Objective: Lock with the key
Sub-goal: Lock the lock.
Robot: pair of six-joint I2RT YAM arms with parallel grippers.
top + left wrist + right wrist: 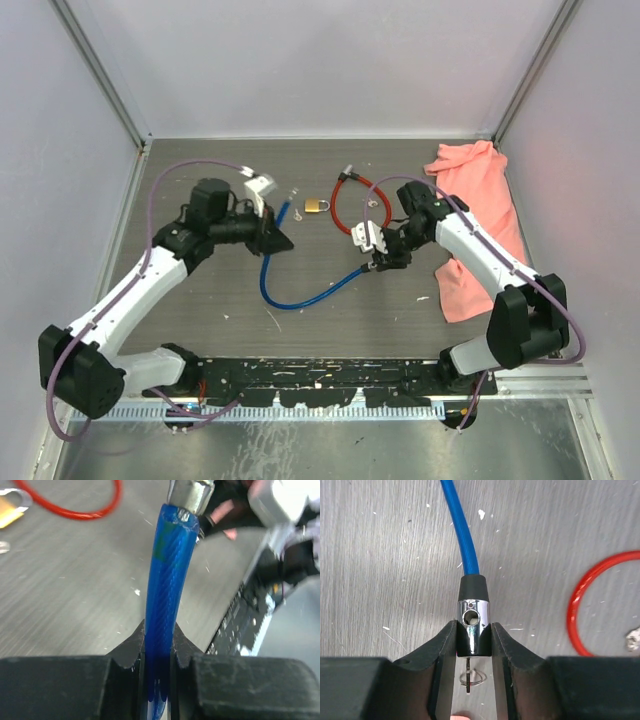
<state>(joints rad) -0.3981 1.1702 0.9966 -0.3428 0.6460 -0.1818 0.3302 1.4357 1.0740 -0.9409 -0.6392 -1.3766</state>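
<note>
two ends of the blue cable (290, 300) are being pinched by left gripper (159, 647) and right gripper (474, 642), half-hiding a small ring (472, 678).

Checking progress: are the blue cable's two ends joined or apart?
Apart: right gripper clamps the chrome end, left gripper pinches the blue cable near its other end, well separated.

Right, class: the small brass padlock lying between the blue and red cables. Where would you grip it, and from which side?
Take the brass padlock by its body, across the two narrow edges, coming straight down from above. It appears to lie flat on the table, so its broad faces point up and down, and probably only those edges give two fingers opposed surfaces to close on.
</note>
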